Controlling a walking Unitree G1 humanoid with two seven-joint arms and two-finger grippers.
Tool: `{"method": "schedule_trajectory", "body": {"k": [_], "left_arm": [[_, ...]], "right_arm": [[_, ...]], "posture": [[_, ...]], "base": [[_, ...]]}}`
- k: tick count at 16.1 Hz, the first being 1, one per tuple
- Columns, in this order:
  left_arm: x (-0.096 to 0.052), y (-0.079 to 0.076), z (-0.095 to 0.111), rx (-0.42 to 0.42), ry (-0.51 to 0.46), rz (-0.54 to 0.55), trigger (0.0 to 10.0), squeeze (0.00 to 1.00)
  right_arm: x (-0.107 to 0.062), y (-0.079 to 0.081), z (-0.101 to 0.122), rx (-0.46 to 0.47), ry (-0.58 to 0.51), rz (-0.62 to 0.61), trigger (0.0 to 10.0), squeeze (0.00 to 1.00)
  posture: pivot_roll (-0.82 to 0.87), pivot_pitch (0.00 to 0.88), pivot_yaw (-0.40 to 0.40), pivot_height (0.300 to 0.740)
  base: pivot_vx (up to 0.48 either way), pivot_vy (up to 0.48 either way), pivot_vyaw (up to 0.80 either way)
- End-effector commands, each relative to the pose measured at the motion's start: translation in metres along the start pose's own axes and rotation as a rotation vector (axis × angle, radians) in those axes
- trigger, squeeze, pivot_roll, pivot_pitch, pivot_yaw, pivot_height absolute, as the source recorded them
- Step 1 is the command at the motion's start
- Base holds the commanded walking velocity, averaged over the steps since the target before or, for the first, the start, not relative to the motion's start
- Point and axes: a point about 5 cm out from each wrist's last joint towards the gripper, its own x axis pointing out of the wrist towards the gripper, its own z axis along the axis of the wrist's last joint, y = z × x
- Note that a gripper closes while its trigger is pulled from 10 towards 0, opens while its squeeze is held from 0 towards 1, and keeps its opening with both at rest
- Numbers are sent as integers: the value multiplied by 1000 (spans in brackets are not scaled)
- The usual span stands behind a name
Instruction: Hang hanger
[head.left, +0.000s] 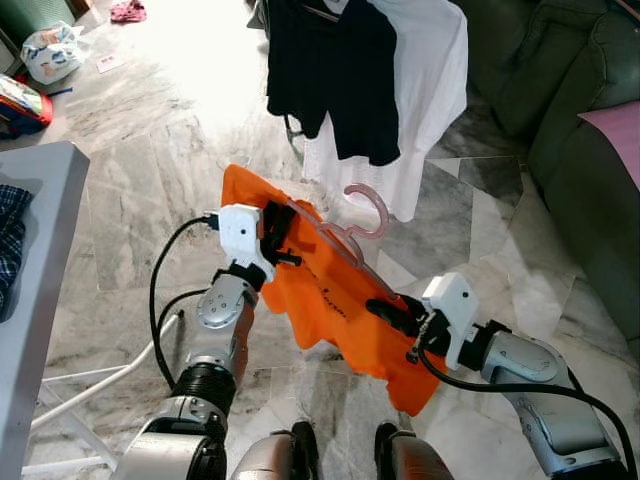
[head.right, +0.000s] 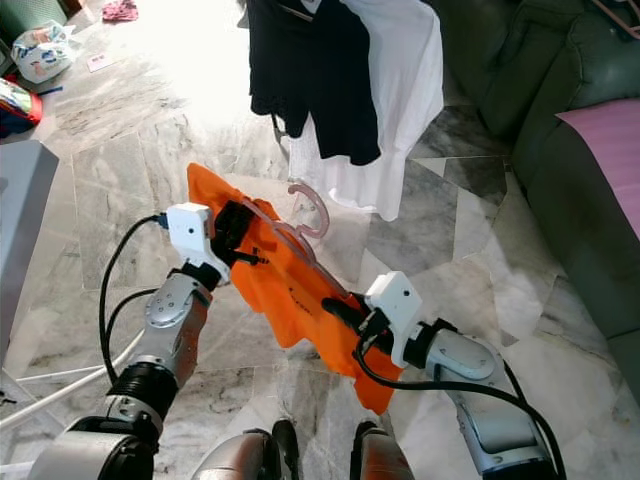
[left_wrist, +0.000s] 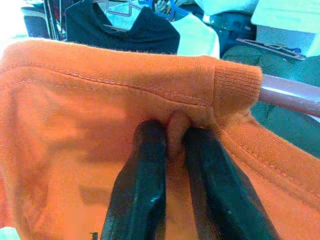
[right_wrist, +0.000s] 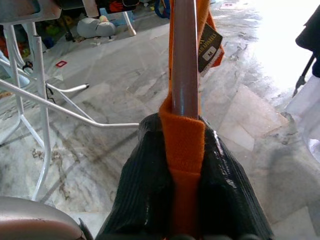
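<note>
Most of the pink plastic hanger (head.left: 366, 214) is buried inside the bright orange T-shirt (head.left: 340, 300): just its curled hook and a short slanting stretch of bar stand clear of the neckline, and the far ends of its arms cannot be traced under the cloth. The dark T-shirt (head.left: 330, 70) and white T-shirt (head.left: 425, 90) hanging beyond are cut off at the upper edge, so what they hang from cannot be made out. The left gripper (head.left: 278, 238) pinches the orange shoulder seam near the collar, its black fingers (left_wrist: 145, 190) drawn narrow on a fold of cloth beside the pink bar. The right gripper (head.left: 395, 315) clamps the lower shoulder, fingers (right_wrist: 150, 195) closed on orange fabric wrapped over the hanger's arm. The garment hangs slantwise between the two, above the grey marble floor (head.left: 150, 190), hook uppermost.
</note>
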Motion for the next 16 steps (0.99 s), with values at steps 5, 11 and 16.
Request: {"method": "schedule_trajectory", "body": {"k": [5, 11, 16], "left_arm": [[-3, 14, -1, 43, 20, 66, 0, 0], [-6, 28, -1, 100, 42, 145, 0, 0], [-7, 38, 2, 125, 38, 191, 0, 0]], "right_arm": [[0, 8, 6, -14, -37, 14, 10000, 0], [-7, 6, 4, -9, -30, -17, 10000, 0], [-24, -13, -7, -61, 57, -180, 10000, 0]], "posture": [[-98, 258, 95, 740], [-97, 260, 92, 740], [-100, 260, 86, 740]], "base": [[0, 0, 0], [0, 0, 0], [0, 0, 0]]}}
